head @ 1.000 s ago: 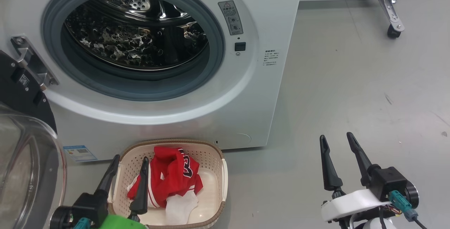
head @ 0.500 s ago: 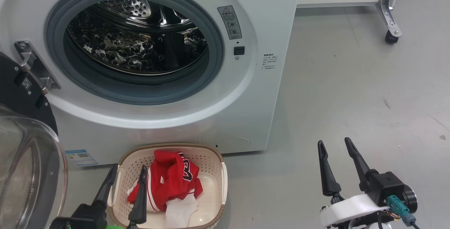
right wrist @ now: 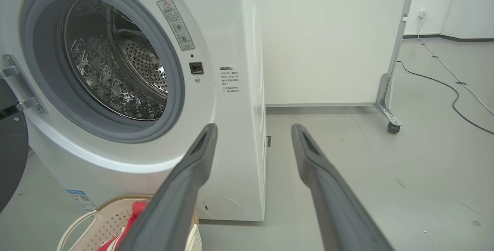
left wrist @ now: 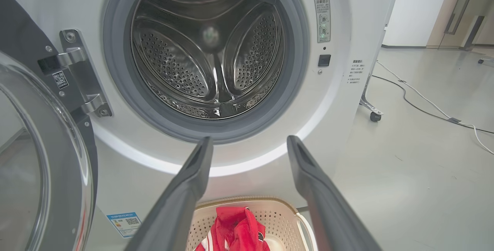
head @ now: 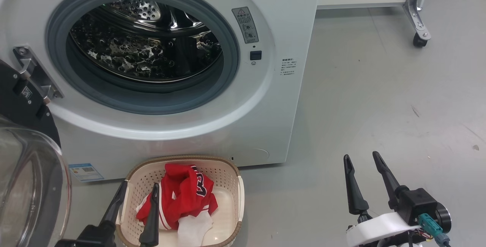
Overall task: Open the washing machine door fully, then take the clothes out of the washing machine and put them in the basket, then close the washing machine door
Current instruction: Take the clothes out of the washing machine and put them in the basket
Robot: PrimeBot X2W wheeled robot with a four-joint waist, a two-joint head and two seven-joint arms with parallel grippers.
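Observation:
The white washing machine (head: 288, 19) stands with its steel drum (head: 144, 46) bare and no cloth showing inside. Its door (head: 26, 186) is swung wide to the left, black rim and clear glass bowl facing me. On the floor before the washer sits the cream basket (head: 228, 173), holding the red jersey (head: 182, 195) and a small white cloth (head: 193, 228). My left gripper (head: 139, 188) hovers open over the basket's left side, empty. Out to the right above bare floor, my right gripper (head: 362, 157) is also open and empty. The left wrist view looks into the drum (left wrist: 208, 50) and down at the jersey (left wrist: 237, 229).
A white panel on a metal leg with a caster (head: 417, 40) stands behind the washer at the right. Cables (right wrist: 444, 77) trail across the grey floor further right. A blue label sticker (head: 85, 171) marks the washer's lower left corner.
The head camera has shifted slightly, so the washer and basket sit lower in the picture. Both grippers have stayed about where they were, still open. The clothes lie as before.

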